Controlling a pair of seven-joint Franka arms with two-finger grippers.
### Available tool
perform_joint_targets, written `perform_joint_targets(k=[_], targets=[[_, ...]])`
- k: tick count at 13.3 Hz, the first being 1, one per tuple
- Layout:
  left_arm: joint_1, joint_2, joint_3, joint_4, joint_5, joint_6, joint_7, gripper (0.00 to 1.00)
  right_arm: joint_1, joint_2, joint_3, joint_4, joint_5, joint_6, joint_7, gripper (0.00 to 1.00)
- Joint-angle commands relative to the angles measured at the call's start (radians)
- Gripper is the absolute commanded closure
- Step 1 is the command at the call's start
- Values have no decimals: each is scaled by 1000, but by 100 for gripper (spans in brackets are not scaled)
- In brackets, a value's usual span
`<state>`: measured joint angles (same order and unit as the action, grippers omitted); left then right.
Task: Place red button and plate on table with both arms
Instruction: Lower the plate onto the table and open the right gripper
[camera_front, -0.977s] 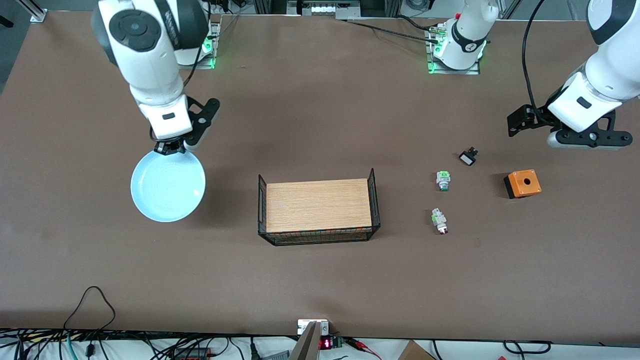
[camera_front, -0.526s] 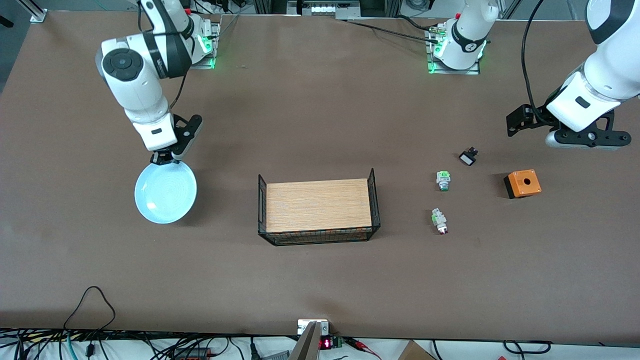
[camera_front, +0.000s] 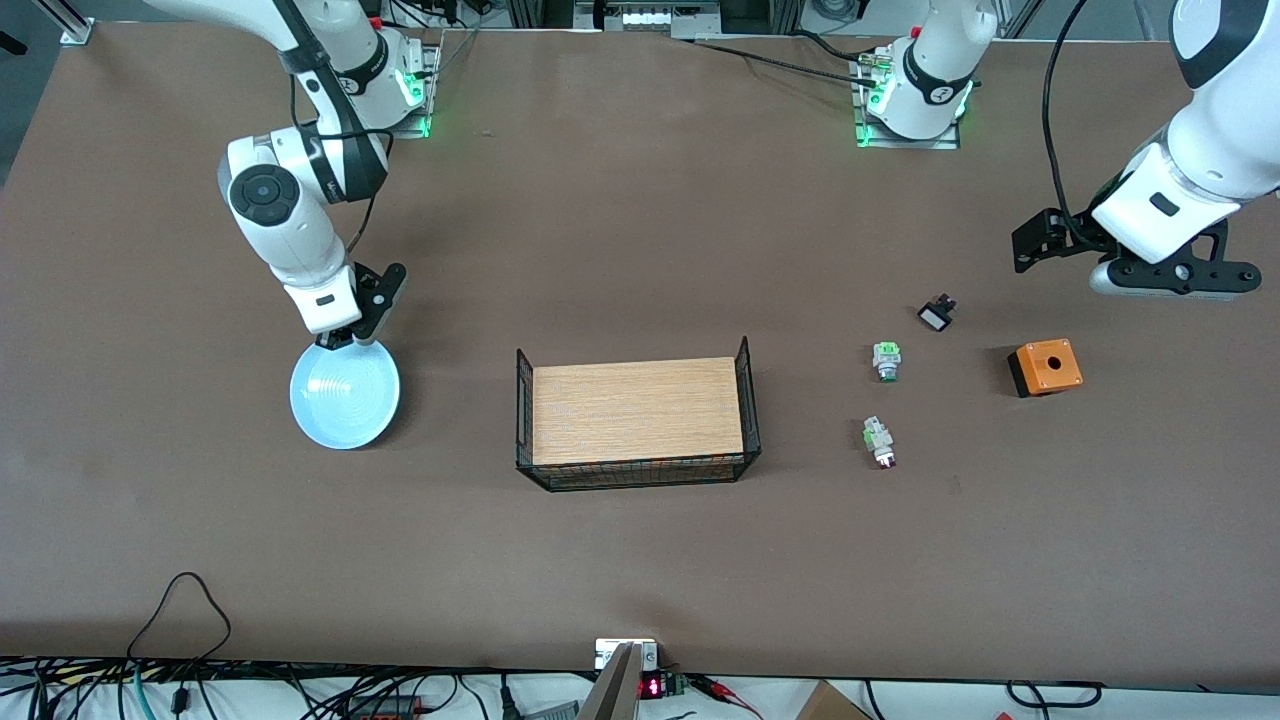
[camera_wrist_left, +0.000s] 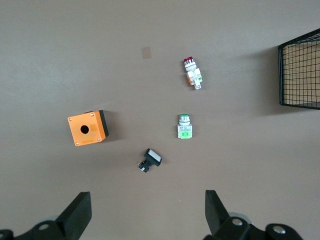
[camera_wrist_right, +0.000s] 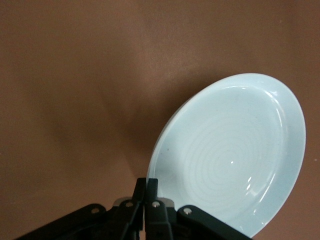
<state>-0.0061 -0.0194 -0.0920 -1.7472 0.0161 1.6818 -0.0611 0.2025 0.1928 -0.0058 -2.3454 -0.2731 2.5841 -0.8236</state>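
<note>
My right gripper (camera_front: 335, 343) is shut on the rim of the light blue plate (camera_front: 345, 396) and holds it low over the brown table (camera_front: 620, 230) at the right arm's end. In the right wrist view the plate (camera_wrist_right: 235, 160) is tilted, its rim pinched between the fingers of the right gripper (camera_wrist_right: 148, 185). The red button (camera_front: 881, 443) lies on the table toward the left arm's end, and also shows in the left wrist view (camera_wrist_left: 192, 73). My left gripper (camera_front: 1150, 285) hovers open and empty over the table beside the black-and-white switch; the left wrist view shows the left gripper (camera_wrist_left: 147, 210) too.
A wood-topped platform with black wire sides (camera_front: 636, 410) stands mid-table. A green-capped switch (camera_front: 886, 360), a small black-and-white switch (camera_front: 936, 316) and an orange box with a hole (camera_front: 1045, 366) lie near the red button. Cables run along the table's near edge.
My right arm has lowered the plate toward the table and shifted it slightly toward the platform. The left arm has barely moved.
</note>
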Motion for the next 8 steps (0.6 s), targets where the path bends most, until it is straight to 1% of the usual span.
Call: perform_joint_targets(k=[1, 2, 3, 4, 6, 8], targets=[[-5, 9, 2, 29, -8, -16, 20, 0, -15, 8, 10, 2, -3, 8, 18, 51], [-5, 12, 2, 32, -8, -14, 20, 0, -15, 7, 12, 3, -3, 2, 18, 34], [-5, 13, 2, 32, -8, -14, 21, 0, -15, 2, 12, 6, -3, -4, 20, 8], [-5, 13, 2, 35, -8, -14, 21, 0, -15, -6, 12, 12, -3, -15, 23, 0], [-8, 13, 0, 37, -8, -14, 20, 0, -17, -21, 10, 55, 9, -94, 61, 0], [-6, 15, 0, 37, -10, -14, 21, 0, -17, -38, 12, 121, 17, -224, 147, 0]])
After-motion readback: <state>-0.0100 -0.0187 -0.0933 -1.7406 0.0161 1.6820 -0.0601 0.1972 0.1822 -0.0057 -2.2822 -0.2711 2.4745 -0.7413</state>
